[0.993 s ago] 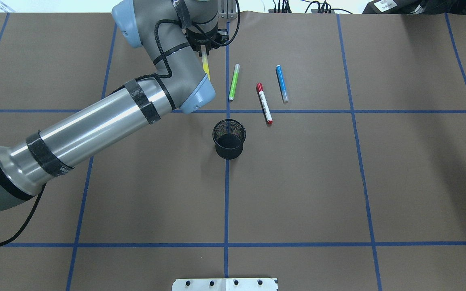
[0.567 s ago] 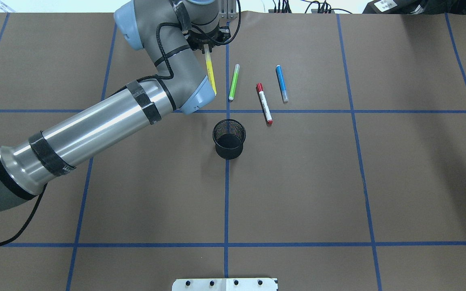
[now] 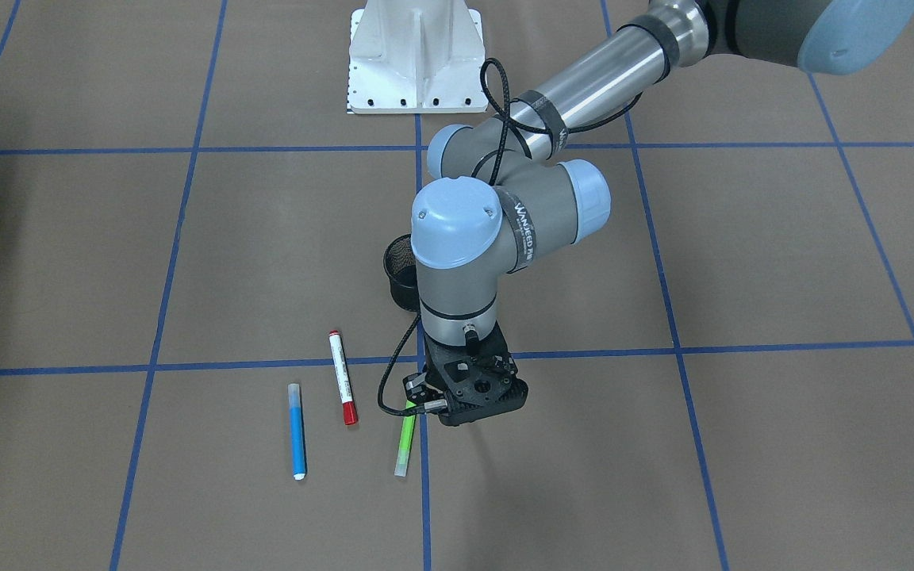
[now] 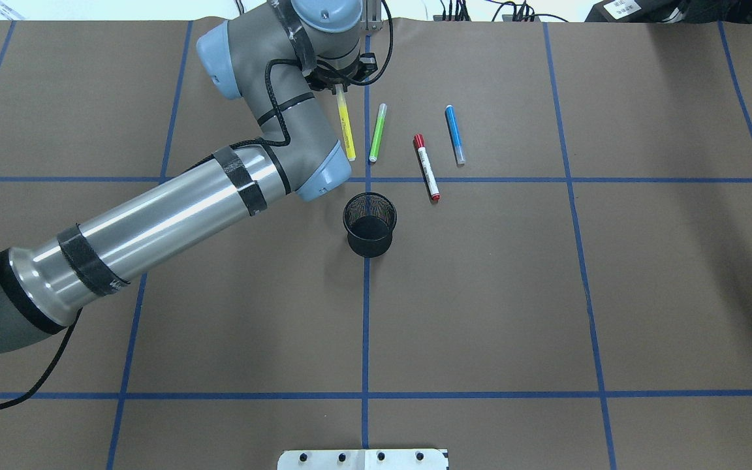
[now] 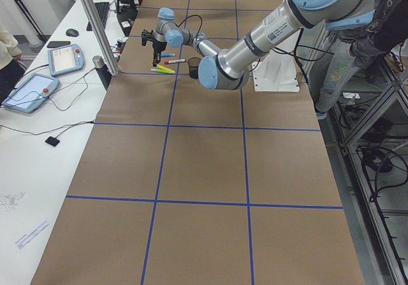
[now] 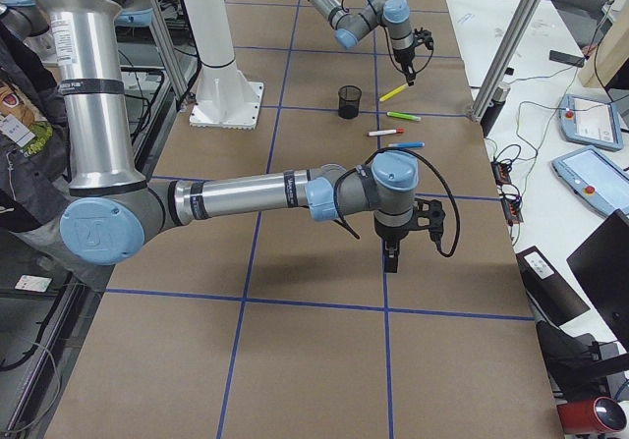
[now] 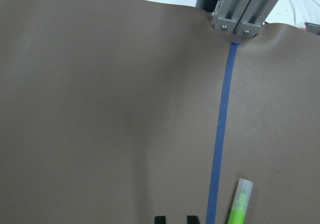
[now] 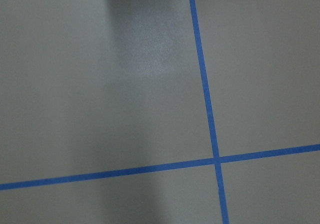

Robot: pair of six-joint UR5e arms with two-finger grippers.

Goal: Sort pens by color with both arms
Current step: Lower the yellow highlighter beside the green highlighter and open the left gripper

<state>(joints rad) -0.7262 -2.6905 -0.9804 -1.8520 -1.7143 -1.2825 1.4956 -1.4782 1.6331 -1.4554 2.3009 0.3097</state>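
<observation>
My left gripper [image 4: 339, 86] is shut on the far end of the yellow pen [image 4: 347, 129]. The pen slants toward the robot, with its lower end just left of the green pen [image 4: 377, 132]. The white pen with red ends [image 4: 427, 167] and the blue pen [image 4: 455, 134] lie flat to the right. In the front view my left wrist hides the yellow pen, and the green pen [image 3: 405, 444] pokes out beside it. My right gripper [image 6: 391, 252] hovers over bare table away from the pens, and I cannot tell whether it is open or shut.
A black mesh cup [image 4: 369, 224] stands upright on the centre line, just nearer the robot than the pens. The white base plate [image 4: 363, 459] sits at the robot's edge. Blue tape lines grid the brown table [image 4: 546, 294].
My left wrist has moved slightly lower. The yellow pen has come out from behind the arm and now shows at full length beside the green pen.
</observation>
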